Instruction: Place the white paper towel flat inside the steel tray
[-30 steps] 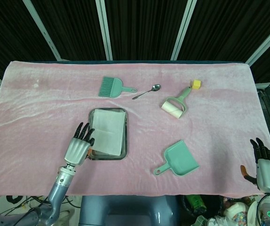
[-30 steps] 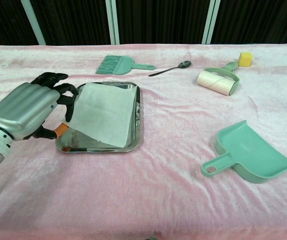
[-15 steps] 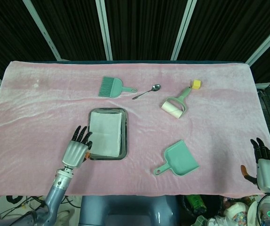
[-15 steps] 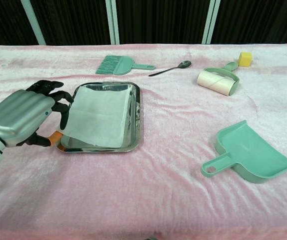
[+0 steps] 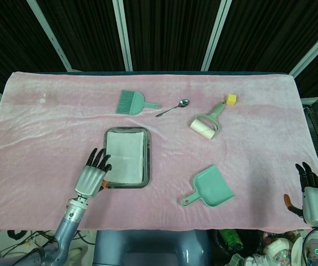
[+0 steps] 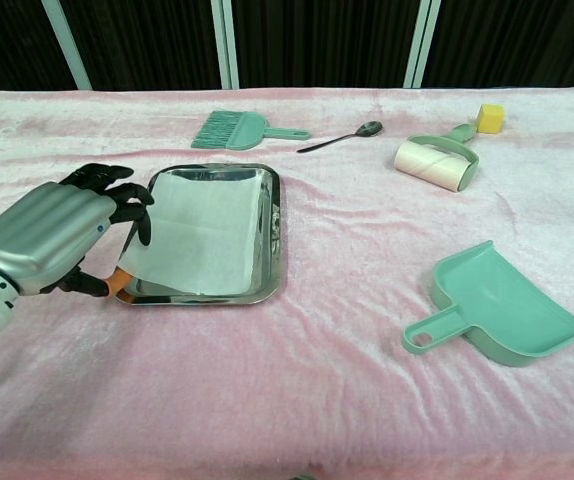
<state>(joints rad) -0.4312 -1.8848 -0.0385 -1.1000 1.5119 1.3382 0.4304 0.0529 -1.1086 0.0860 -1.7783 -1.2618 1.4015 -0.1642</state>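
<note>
Fingers of the left hand [image 6: 52,236] spread beside the steel tray's [image 6: 274,255] 9 o'clock rim, dark tips at the white paper towel's [image 6: 199,229] near-left corner; whether thumb and finger pinch that corner, I cannot tell; the towel lies inside the tray, thin, smooth, nearly covering its floor, the corner by the hand lifted slightly; right hand [image 5: 313,198] sits at the worktop's 4 o'clock edge, fingers apart, holding nothing.
</note>
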